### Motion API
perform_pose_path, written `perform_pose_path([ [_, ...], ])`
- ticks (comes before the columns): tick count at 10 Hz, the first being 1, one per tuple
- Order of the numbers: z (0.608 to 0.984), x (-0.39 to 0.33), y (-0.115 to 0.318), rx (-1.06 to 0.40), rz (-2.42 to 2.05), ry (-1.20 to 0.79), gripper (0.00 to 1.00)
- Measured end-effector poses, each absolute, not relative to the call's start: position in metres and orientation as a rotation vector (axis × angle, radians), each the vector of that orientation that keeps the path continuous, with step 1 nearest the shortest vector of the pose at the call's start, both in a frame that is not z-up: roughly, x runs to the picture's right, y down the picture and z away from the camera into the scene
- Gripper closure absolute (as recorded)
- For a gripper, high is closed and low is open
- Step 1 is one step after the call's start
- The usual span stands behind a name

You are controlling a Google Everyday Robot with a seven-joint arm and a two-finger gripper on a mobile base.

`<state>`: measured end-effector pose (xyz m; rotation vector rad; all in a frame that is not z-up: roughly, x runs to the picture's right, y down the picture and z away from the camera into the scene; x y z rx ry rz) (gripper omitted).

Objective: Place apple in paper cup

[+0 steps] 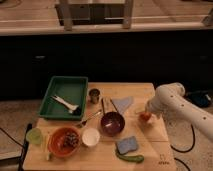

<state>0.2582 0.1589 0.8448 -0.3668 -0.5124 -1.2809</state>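
The apple [145,116] is a small reddish-orange fruit at the right side of the wooden table [140,92], right of the maroon bowl [112,122]. My gripper [145,113] is at the end of the white arm [185,107] coming in from the right, and sits right on top of the apple. The paper cup [90,137] is small, white and upright near the front middle of the table, between the orange bowl [64,141] and the maroon bowl, well left of the gripper.
A green tray [64,96] with a white utensil is at back left. A grey metal cup [94,95], a blue cloth [122,103], a blue sponge [127,145], a long green vegetable [130,157] and a light-green cup [34,136] also stand on the table.
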Motion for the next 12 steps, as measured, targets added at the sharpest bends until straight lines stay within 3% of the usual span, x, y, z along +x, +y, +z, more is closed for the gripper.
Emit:
perform_pose_path([
  [4, 0.853, 0.258, 0.159, -0.448, -1.231, -0.494, 0.25],
  [5, 0.857, 0.259, 0.16, -0.462, -1.223, -0.495, 0.32],
  [6, 0.866, 0.262, 0.168, -0.502, -1.22, -0.492, 0.47],
  [8, 0.871, 0.262, 0.169, -0.511, -1.217, -0.494, 0.63],
  [9, 0.869, 0.264, 0.169, -0.513, -1.21, -0.494, 0.78],
  [12, 0.859, 0.265, 0.159, -0.494, -1.212, -0.488, 0.99],
])
